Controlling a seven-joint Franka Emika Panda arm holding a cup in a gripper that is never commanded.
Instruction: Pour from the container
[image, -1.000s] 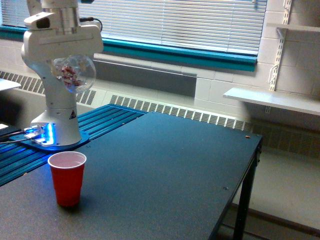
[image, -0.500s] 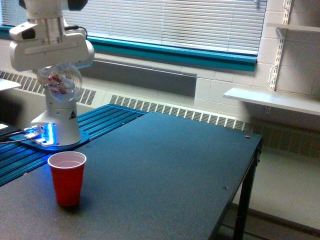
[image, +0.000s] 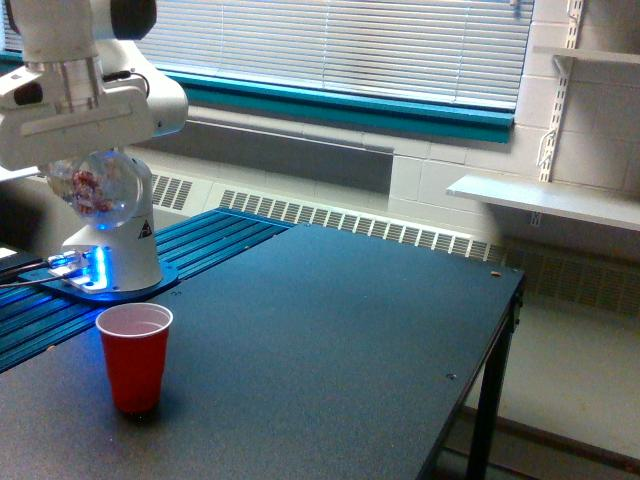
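The container (image: 96, 190) is a clear rounded jar with pink-white candies inside, hanging under the white hand of the arm at the exterior view's upper left. My gripper (image: 90, 172) is shut on the container; its fingers are hidden behind the jar and the hand's body. A red cup (image: 134, 357) stands upright on the dark table (image: 330, 340), below the jar and a little toward the exterior view's right. The jar is well above the cup's rim.
The arm's white base (image: 110, 255) with a blue light stands on a blue slatted surface (image: 60, 315) at the exterior view's left. A window with blinds (image: 350, 45) and a wall shelf (image: 545, 200) lie behind.
The hand and the jar have moved toward the exterior view's left and slightly lower. The red cup has stayed in place.
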